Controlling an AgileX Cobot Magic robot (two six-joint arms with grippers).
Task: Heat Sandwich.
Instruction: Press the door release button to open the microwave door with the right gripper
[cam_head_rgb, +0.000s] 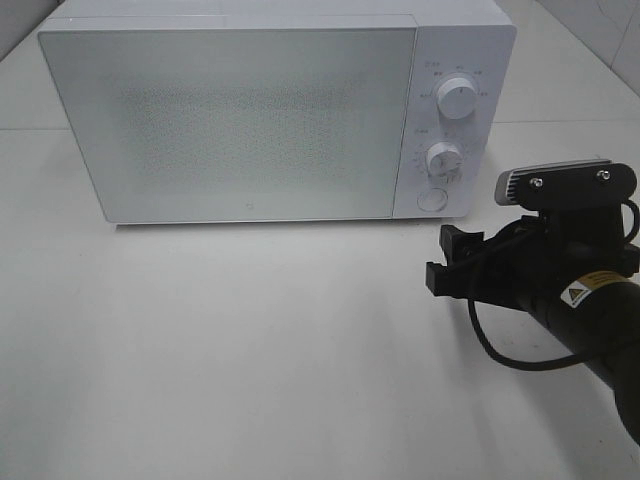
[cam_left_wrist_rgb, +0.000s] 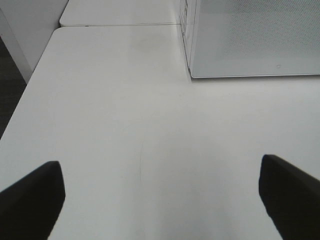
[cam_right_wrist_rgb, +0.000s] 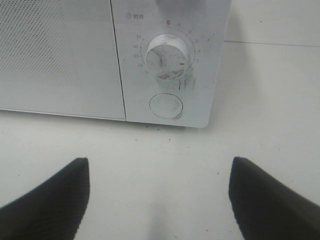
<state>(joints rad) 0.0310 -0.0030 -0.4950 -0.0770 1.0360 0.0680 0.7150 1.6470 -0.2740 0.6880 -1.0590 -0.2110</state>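
Hovering apart before the shut microwave (cam_head_rgb: 230, 115) and its round button (cam_right_wrist_rgb: 166, 106), the right claw (cam_head_rgb: 445, 260) looks set to press that button next; left claw (cam_left_wrist_rgb: 160, 172) gapes empty.

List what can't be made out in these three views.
- Inside the microwave: all views, the shut door's dotted window hides it; no sandwich visible anywhere.
- Markings around the upper dial: exterior high, too small to read.
- Most of the left gripper: outside exterior high; the left wrist view's edge cuts off all but the fingertips.
- Arm behind the right gripper: exterior high, cut by the right edge.
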